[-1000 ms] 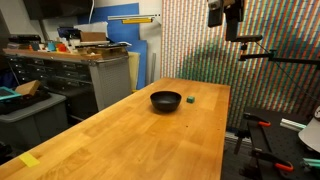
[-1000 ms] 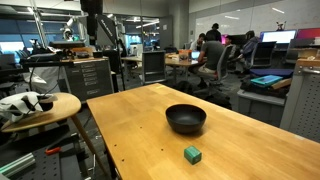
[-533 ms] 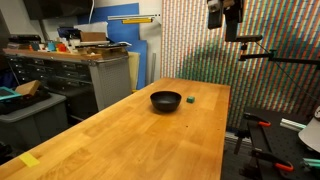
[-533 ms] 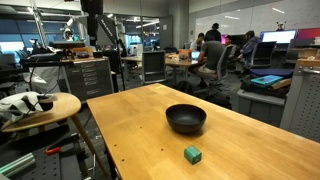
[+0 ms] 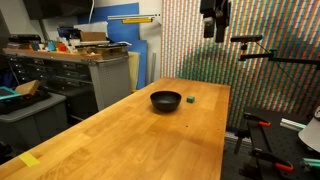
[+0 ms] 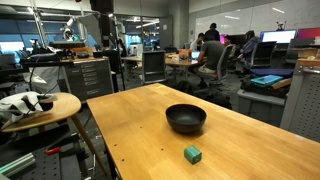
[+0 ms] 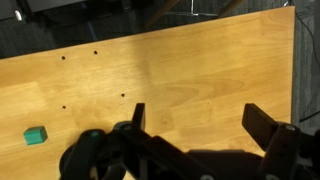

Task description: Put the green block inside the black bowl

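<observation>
- The robot's claw [image 5: 212,33] hangs high in the air over the wooden table [image 5: 130,140], well apart from everything on it.
- In the last second it has shifted a little sideways in an exterior view, towards the side where the objects sit. It has not come noticeably lower.
- In the wrist view the claw [image 7: 203,125] is spread wide, with only bare table showing between its two dark fingers [image 7: 270,125]. It grips nothing.
- The green block [image 5: 190,99], a tiny cube, rests on the table just beside the black bowl [image 5: 166,100] but not touching it. It sits outside the rim.
- Neither the block nor the bowl has moved. Both exterior views show them exactly where they were.
- The wrist view catches the green block [image 7: 36,135] near its left edge, far off centre from the fingers.
- As I read it, this is only the start of the approach. The claw must still line up over the block, descend, and close on it.
</observation>
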